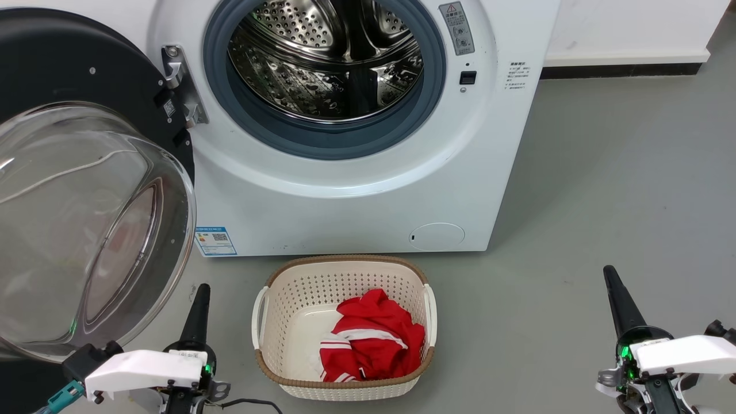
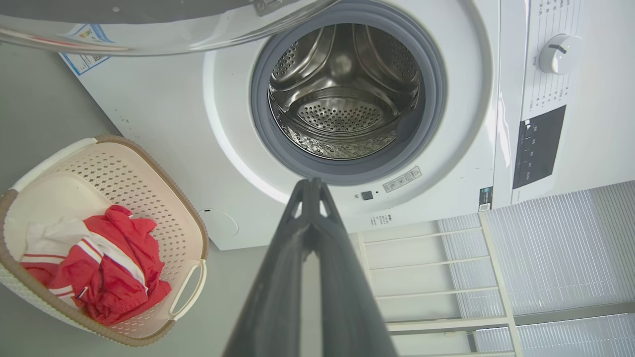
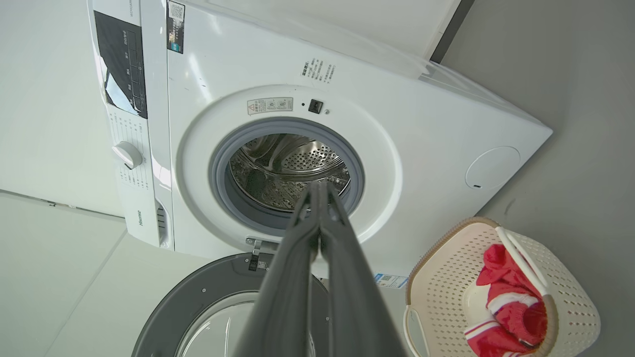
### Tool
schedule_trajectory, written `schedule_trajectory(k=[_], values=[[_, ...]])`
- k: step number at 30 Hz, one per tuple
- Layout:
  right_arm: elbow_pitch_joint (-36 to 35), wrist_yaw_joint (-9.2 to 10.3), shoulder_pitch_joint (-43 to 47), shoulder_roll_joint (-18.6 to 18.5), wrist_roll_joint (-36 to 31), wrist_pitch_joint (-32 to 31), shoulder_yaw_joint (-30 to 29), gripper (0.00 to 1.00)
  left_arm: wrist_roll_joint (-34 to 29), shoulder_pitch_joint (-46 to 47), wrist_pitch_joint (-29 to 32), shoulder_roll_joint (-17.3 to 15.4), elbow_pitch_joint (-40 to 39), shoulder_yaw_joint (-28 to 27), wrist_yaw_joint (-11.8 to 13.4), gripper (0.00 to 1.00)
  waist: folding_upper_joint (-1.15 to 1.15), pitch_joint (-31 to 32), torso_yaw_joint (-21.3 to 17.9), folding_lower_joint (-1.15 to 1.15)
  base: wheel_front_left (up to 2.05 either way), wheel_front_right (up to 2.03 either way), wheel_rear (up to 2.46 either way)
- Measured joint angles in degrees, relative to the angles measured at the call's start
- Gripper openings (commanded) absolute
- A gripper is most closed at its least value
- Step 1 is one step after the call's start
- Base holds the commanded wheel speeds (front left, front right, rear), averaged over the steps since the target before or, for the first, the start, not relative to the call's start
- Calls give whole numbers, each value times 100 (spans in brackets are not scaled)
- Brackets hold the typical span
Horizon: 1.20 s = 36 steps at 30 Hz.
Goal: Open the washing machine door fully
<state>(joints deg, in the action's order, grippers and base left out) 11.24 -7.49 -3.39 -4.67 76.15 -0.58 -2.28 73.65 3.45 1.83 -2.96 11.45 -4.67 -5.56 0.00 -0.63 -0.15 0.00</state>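
Our left claw [image 1: 199,305] and right claw [image 1: 616,296] are clenched, empty. Bumping the washing machine door [image 1: 63,75], open at nine o'clock, could swing it shut.

Cream basket [image 1: 299,299] with red garment [image 1: 374,339]

We record tapering dark fingers [image 2: 278,297] on the left gripper [image 1: 200,292] and right gripper [image 1: 611,280], each with a white angular housing [image 1: 146,368] and green light [image 1: 205,368]. At the left housing's seven o'clock, a teal connector [image 1: 64,397]; at five o'clock, a black cable [image 1: 253,404].
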Motion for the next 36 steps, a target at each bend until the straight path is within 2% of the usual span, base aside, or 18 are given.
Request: schedule_trajectory(k=[36], values=[[231,0,-214,12,1581,-371,-186,0,1675,208,408,0,235,-144,-155,0,0,40,13,0,0,0,0]])
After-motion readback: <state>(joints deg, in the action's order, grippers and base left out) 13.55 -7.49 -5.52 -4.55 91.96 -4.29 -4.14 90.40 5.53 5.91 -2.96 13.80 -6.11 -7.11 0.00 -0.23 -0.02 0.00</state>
